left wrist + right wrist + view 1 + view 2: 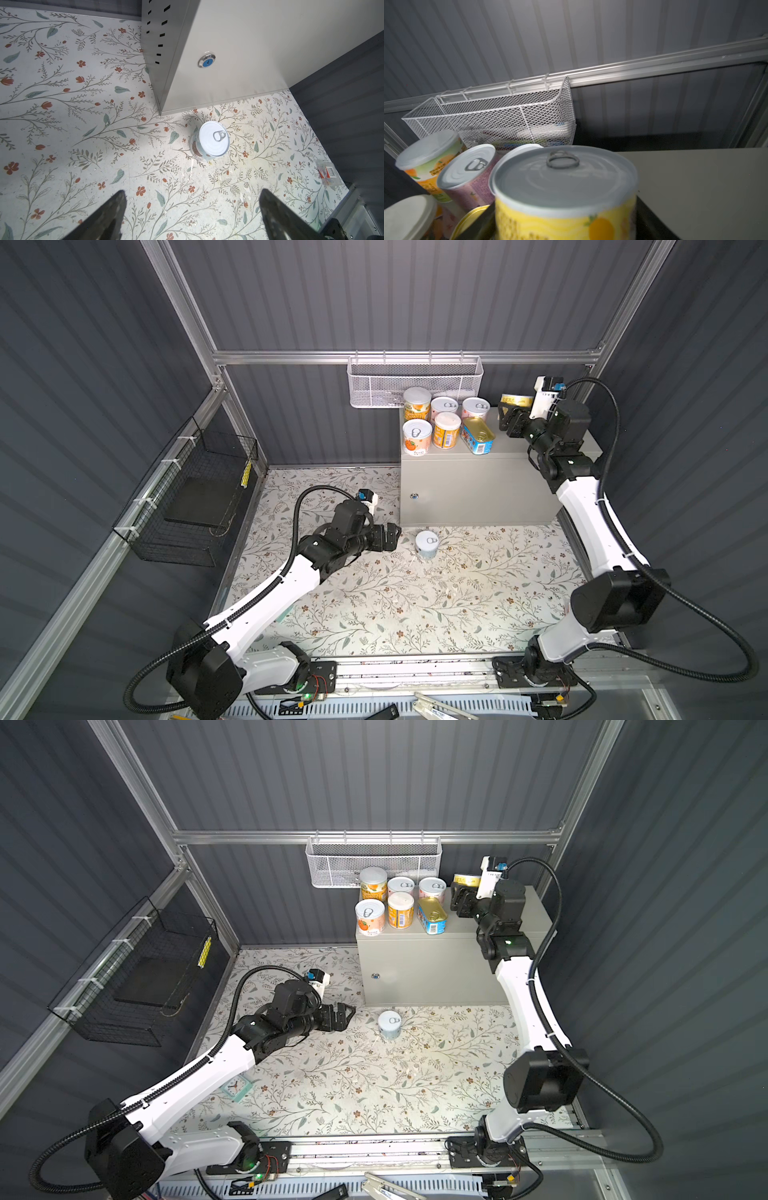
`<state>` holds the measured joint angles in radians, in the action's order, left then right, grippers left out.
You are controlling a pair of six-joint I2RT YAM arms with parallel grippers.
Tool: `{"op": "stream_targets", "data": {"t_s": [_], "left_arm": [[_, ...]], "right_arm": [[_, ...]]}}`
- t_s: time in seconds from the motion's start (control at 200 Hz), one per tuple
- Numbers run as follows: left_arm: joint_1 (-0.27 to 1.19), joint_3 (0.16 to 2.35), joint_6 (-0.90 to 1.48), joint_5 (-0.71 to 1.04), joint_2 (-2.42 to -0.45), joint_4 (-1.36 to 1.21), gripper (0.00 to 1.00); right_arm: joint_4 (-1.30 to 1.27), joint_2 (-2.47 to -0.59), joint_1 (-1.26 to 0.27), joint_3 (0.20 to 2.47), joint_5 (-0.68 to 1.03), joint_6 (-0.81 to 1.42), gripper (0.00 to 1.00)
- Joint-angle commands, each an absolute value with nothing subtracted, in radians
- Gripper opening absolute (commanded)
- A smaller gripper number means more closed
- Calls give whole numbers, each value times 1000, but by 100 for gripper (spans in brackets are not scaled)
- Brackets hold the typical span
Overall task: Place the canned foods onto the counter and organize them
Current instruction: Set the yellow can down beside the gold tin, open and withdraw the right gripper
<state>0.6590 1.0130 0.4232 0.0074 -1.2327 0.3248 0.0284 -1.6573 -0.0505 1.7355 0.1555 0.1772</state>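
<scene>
Canned foods (447, 430) mostly stand grouped at the left end of the beige-grey bench (519, 452): six tins in two rows, with the flat blue oblong tin (478, 435) ending the front row. Just right of that group, toward the back, the right gripper (512, 414) is closed around a yellow tin (515, 400). The right wrist view shows it (564, 197) upright between the dark fingers; whether its base touches the bench I cannot tell. One pale-blue tin (427, 543) stands upright on the floral mat (457, 593), just in front of the bench's face, near the round lock (414, 496). The left gripper (397, 536) sits low to this tin's left, jaws spread wide and holding nothing. In the left wrist view the pale-blue tin (212, 141) lies ahead of the fingertips (118, 205), roughly in line with the gap, clearly apart
</scene>
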Motion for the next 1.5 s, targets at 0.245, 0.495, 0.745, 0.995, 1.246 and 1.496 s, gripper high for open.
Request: {"op": "stream_targets", "data": {"t_s": [0.245,0.495,0.745,0.995,1.246,1.496], "left_arm": [[657,1023,427,29,-1292,348,100],[657,1007,425,59,-1356,274,100],[659,1005,464,144,-1452,161,100],[683,1035,449,181,-1555,112,100],[759,1111,447,151,-1684,104,100],[761,1169,451,116,-1767,114,100]], "right_arm": [[-117,-1740,-32,1794,219,238,94],[-156,-1586,-33,1620,174,232,99],[-166,-1284,-32,1315,143,290,99],[-1,-933,-32,1045,174,326,99],[119,-621,-33,805,255,470,99],[169,-437,-34,633,546,646,99]]}}
